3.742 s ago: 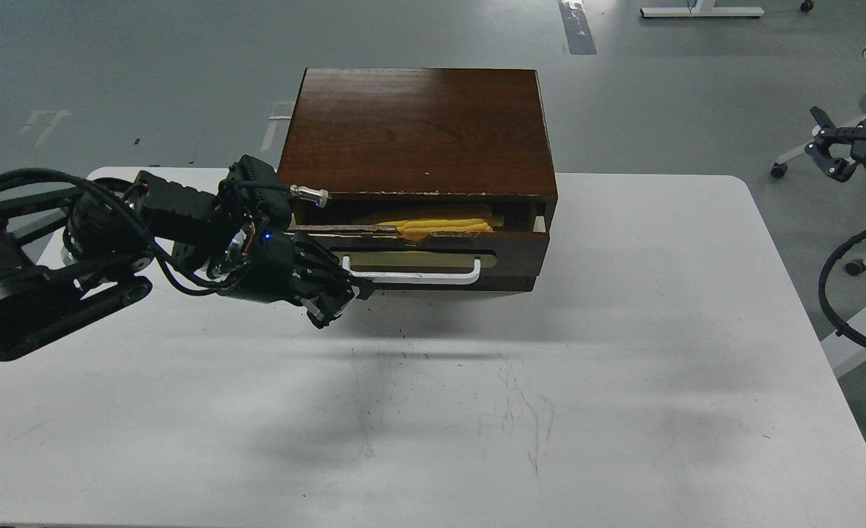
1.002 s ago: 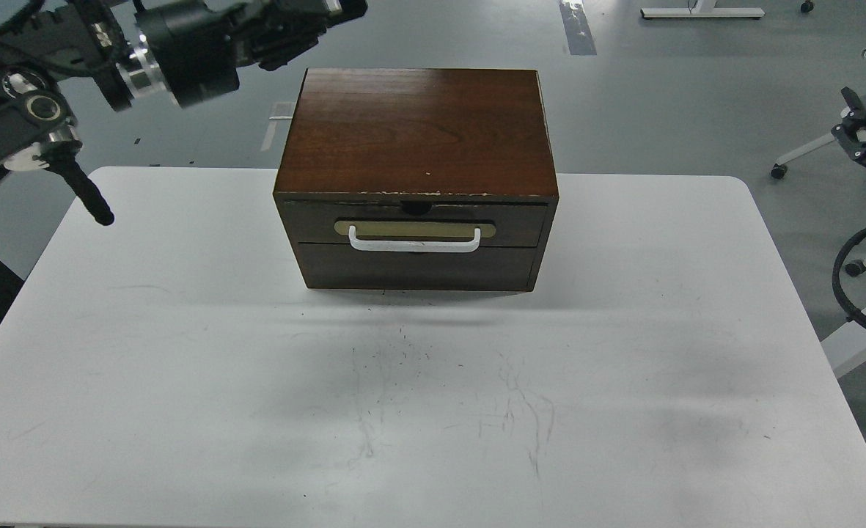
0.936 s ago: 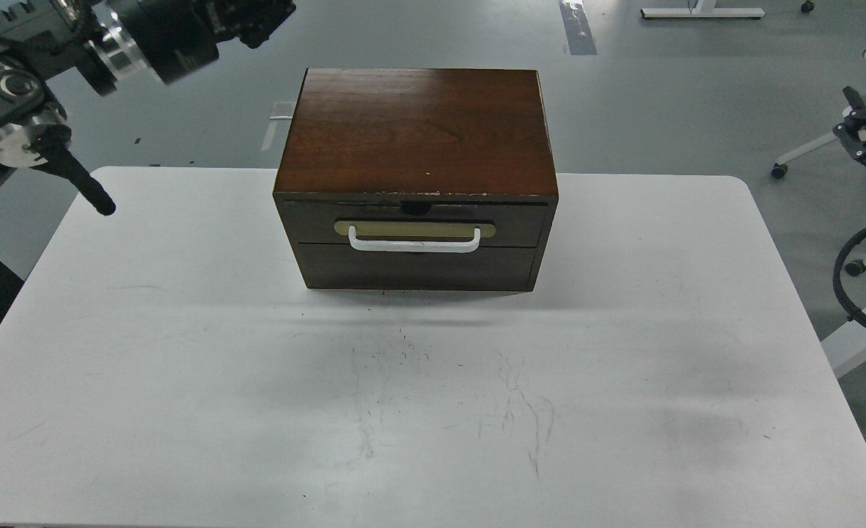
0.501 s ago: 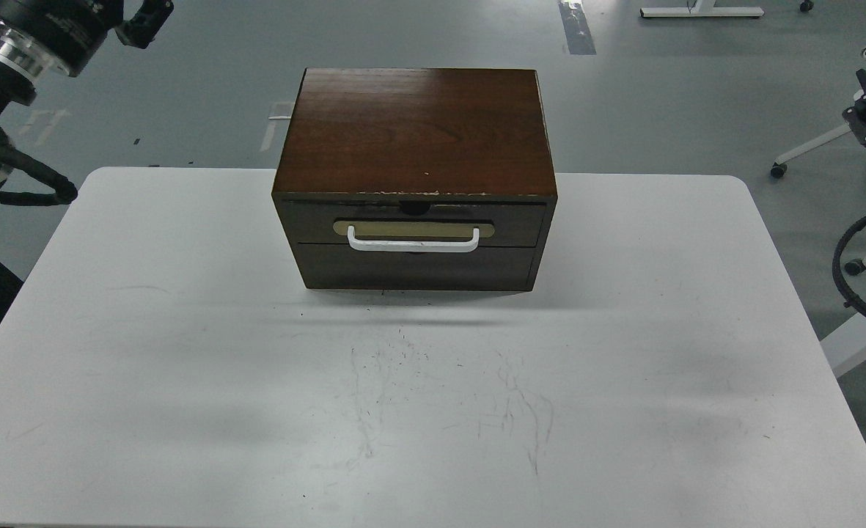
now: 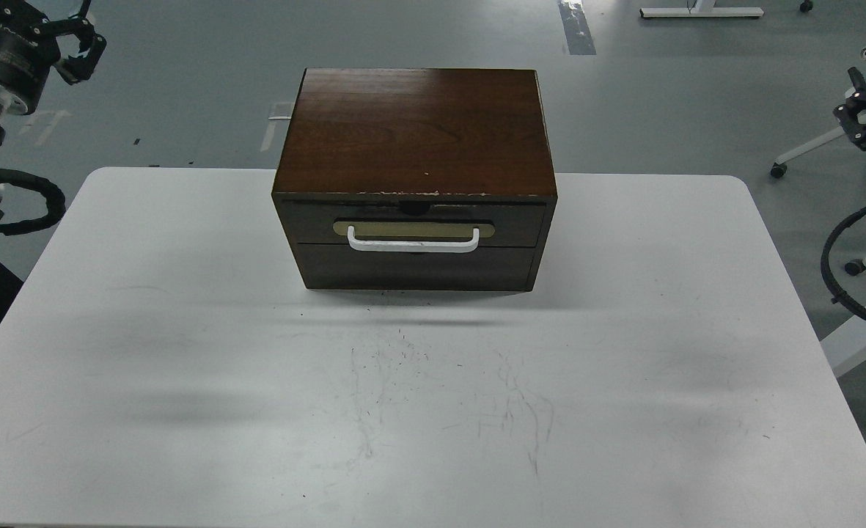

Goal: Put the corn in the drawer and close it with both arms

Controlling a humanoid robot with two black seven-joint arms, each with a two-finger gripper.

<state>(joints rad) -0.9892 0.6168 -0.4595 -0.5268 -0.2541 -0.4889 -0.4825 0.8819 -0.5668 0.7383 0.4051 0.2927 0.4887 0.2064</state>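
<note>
1. A dark brown wooden cabinet (image 5: pixel 416 132) stands on the white surface (image 5: pixel 623 352), near the middle of its far edge, front facing the near edge.
2. The drawer (image 5: pixel 412 224) is the upper of the two front panels and sits pushed fully in, its face flush with the cabinet front.
3. A white bar handle (image 5: pixel 413 242) runs across a brass plate (image 5: pixel 412 228) in the middle of the drawer front; the wood along the top edge just above it is chipped.
4. Below the drawer lies a plain dark panel (image 5: pixel 414 268) with no handle.
5. The corn does not show anywhere; with the drawer shut, its inside cannot be seen.
6. The left gripper (image 5: pixel 81 48) is raised beyond the far left corner of the surface, well apart from the cabinet; its two fingers stand spread with nothing between them.
7. The right gripper (image 5: pixel 859 121) is off the far right corner, over the grey floor, small and dark, and it is released.
8. The near half of the surface bears faint dark scuff marks (image 5: pixel 447 403).
</note>
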